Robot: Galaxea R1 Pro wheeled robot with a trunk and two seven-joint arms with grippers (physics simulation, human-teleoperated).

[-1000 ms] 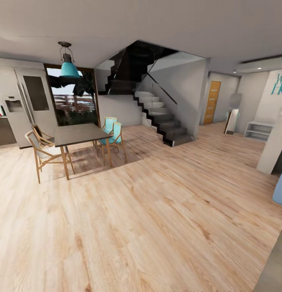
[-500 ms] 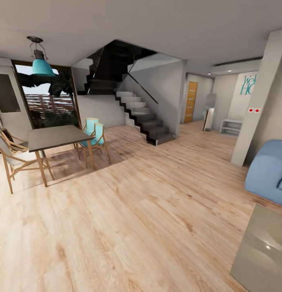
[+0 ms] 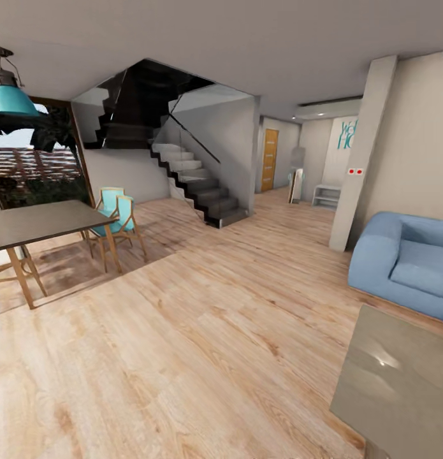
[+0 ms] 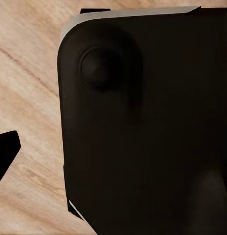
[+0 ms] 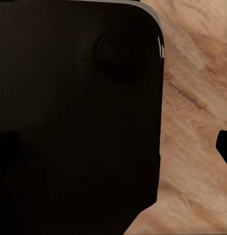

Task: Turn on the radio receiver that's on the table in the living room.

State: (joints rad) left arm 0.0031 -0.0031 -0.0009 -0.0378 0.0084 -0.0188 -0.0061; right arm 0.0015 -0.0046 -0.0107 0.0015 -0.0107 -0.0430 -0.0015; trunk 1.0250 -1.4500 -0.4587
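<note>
We approach low glossy grey counter (image 3: pixel 399 382) beside light blue sofa (image 3: pixel 406 264); radio unseen, handling unjudgeable. End effectors: state indeterminable.

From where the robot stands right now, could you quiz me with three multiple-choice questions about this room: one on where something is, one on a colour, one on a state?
1. Where is the blue sofa in the head view?
A. At the right, beyond the glossy grey table
B. Under the staircase
C. Beside the dining table

2. What colour is the hanging lamp over the dining table?
A. Red
B. Teal
C. Yellow

3. What state is the glossy grey table's visible top in?
A. Piled with books
B. Covered by a cloth
C. Bare and shiny where it shows

Answers:
1 A, the sofa sits at the right edge, behind the table's corner.
2 B, its shade is teal.
3 C, the visible part carries only light reflections.
</note>
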